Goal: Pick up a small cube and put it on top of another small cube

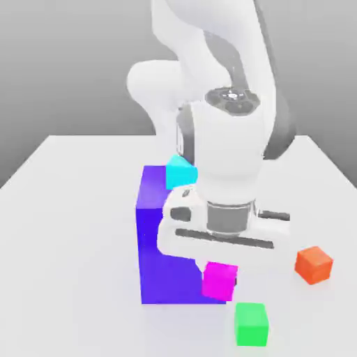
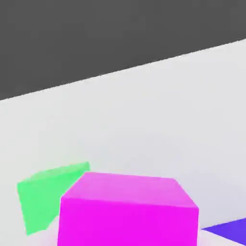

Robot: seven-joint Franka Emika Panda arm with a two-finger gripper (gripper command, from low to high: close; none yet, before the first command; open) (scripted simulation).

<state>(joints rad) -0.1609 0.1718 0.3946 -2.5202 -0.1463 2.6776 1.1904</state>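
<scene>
As we inspect the exterior view, we find the magenta cube (image 1: 219,282) grasped by the gripper (image 1: 220,274), before the blue-violet block's (image 1: 173,268) lower right part. We note one flat face towards the viewer, slightly tilted; its sides look equal, giving no distinct long axis.

So there's a big blue block (image 1: 171,244) standing on the pale table (image 1: 77,244), tall and upright, and a cyan cube (image 1: 180,174) sitting on its top, partly hidden. Off toward the exterior view's right there's an orange cube (image 1: 314,265), well apart from the block and turned so a corner faces the camera. The backdrop (image 1: 56,63) is just plain grey. Hand view catches a bit of the blue too.
</scene>
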